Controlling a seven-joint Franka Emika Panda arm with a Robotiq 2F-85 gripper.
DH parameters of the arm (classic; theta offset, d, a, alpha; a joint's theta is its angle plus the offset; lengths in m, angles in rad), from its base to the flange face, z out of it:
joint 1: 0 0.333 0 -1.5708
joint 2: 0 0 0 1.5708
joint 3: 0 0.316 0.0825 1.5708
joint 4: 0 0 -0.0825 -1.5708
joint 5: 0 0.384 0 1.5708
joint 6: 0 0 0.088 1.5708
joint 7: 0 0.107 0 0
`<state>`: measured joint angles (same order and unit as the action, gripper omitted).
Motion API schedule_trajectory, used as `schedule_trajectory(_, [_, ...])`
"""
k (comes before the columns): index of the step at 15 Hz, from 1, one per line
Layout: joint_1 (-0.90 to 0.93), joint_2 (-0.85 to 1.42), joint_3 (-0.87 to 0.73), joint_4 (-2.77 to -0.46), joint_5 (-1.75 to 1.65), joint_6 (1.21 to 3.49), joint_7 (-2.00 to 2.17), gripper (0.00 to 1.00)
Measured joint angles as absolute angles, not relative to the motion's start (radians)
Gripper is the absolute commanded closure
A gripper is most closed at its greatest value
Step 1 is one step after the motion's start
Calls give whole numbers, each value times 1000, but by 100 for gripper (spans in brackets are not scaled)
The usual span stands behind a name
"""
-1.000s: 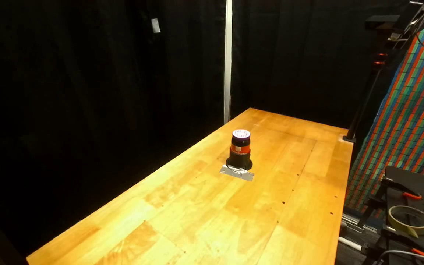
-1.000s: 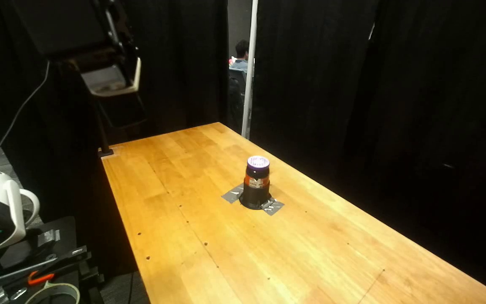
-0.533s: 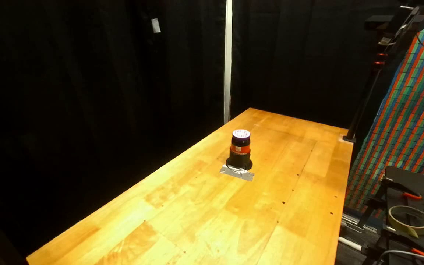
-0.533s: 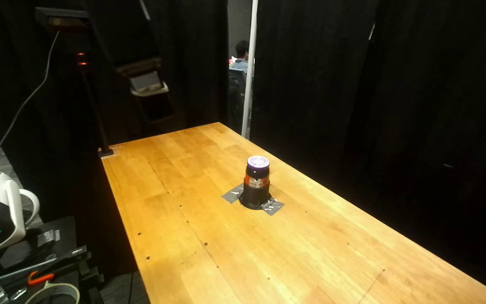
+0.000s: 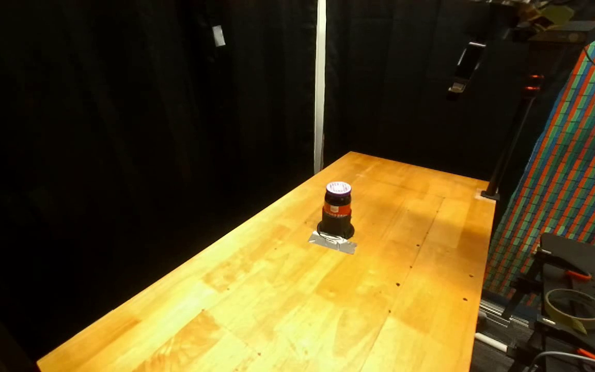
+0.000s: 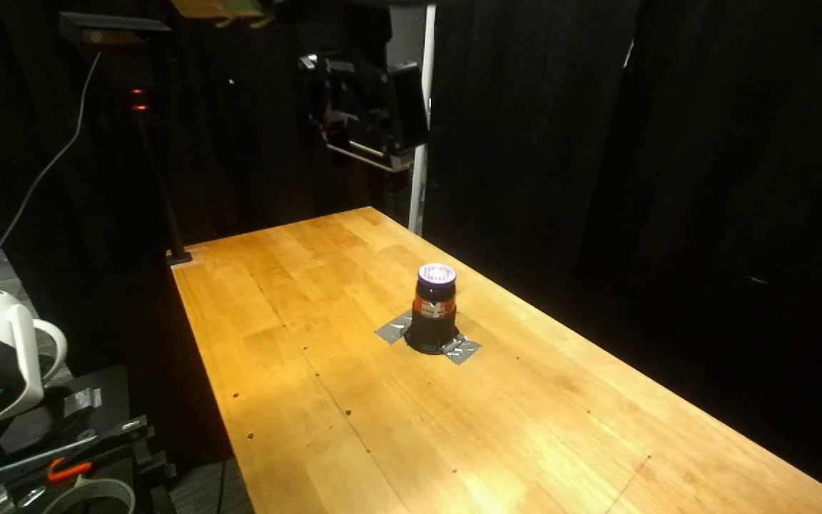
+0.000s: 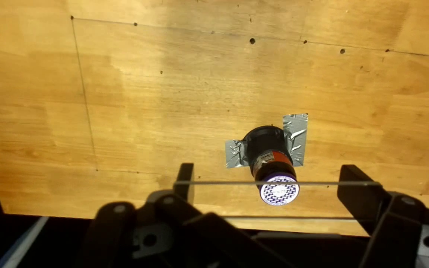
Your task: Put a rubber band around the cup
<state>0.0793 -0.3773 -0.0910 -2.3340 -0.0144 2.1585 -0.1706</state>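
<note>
The cup (image 5: 338,209) is a dark upright jar with an orange-red label and a pale, purple-edged lid. It stands in a black base taped to the table, in both exterior views (image 6: 434,307). My gripper (image 6: 371,150) is open, high above the table, apart from the cup; in an exterior view (image 5: 457,88) it is small and dark. In the wrist view the gripper (image 7: 268,173) has its fingers wide apart. A thin rubber band (image 7: 222,183) is stretched around both fingers. The cup (image 7: 270,158) shows below, between the fingers, with the near band strand crossing over its lid.
Grey tape strips (image 6: 393,327) hold the base to the wooden table (image 6: 325,285). A dark post (image 5: 514,139) with a camera stands at the table's far corner. A side bench with a tape roll (image 5: 575,309) and clamps stands beside the table.
My gripper has swung from beside the post over toward the cup's side of the table, and has turned so the band shows below it. The cup has not moved.
</note>
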Motion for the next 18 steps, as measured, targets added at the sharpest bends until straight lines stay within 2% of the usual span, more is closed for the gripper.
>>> schedule_trajectory(11, [77,320,-2,-1792,-10,2163,-246,0])
schedule_trajectory(18, [66,626,38,-1436,-16,2027,-260,0])
